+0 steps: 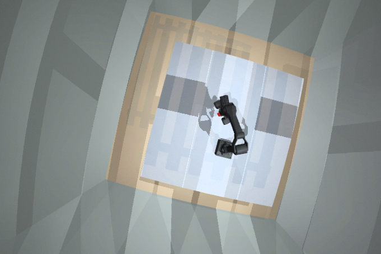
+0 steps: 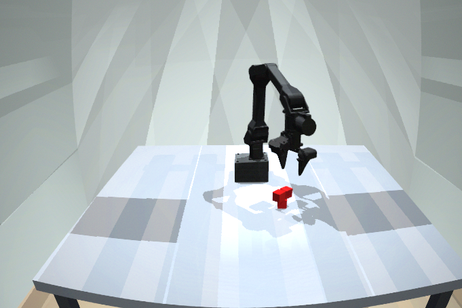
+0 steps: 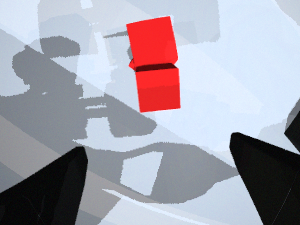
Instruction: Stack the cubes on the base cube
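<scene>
- While both black fingers (image 1: 225, 120) (image 2: 302, 163) stand wide apart, nothing is held between them; they are open, tips pointing down.
- Position of fingers: above the worktop (image 2: 202, 268) (image 1: 167, 167) (image 3: 250, 59), and higher than the red cubes. Exterior view puts their tips above and to the picture's right of the stack.
- Two upper red cubes (image 2: 277, 196) (image 3: 152, 41): resting on the base cube (image 2: 282, 204), apart from the fingers. Both look level. In the exterior view they spread to either side of the base, giving a T-like outline.
- Gap: wrist view shows a dark strip between the upper pair. Its true width cannot be read; exterior view does not resolve it.
- Base cube: standing on the worktop, mostly covered by the pair above. Exact corner alignment cannot be determined.
- Top view: only a small red patch shows beside the gripper parts, the remainder hidden beneath the arm (image 1: 236, 123) (image 2: 259, 103).
- Arm: black, bent at a high elbow, its forearm sloping down to the wrist. The square-sided pedestal (image 1: 228, 156) (image 2: 251, 172) stands on the worktop behind the stack, as seen from the exterior camera.
- Lighting: broad shadows and pale bands cross the worktop around the stack.
</scene>
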You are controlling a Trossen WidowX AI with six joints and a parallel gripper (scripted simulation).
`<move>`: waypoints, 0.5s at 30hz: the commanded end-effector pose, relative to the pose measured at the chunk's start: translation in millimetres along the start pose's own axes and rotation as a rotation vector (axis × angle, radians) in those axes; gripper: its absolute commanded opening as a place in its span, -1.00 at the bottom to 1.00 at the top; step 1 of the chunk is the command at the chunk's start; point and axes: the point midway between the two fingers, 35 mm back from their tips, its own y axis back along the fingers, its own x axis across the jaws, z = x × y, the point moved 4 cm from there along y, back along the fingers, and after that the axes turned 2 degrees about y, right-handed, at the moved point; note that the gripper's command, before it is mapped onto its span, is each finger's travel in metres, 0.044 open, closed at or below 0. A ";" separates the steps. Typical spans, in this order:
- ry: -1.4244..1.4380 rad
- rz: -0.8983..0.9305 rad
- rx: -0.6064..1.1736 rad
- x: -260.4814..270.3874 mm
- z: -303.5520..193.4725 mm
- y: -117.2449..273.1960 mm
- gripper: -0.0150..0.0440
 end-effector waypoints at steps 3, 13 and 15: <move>0.019 0.004 0.007 30.2 -76.5 2.8 0.86; 0.019 0.003 0.008 32.6 -86.8 3.0 0.86; 0.019 0.003 0.008 32.6 -86.8 3.0 0.86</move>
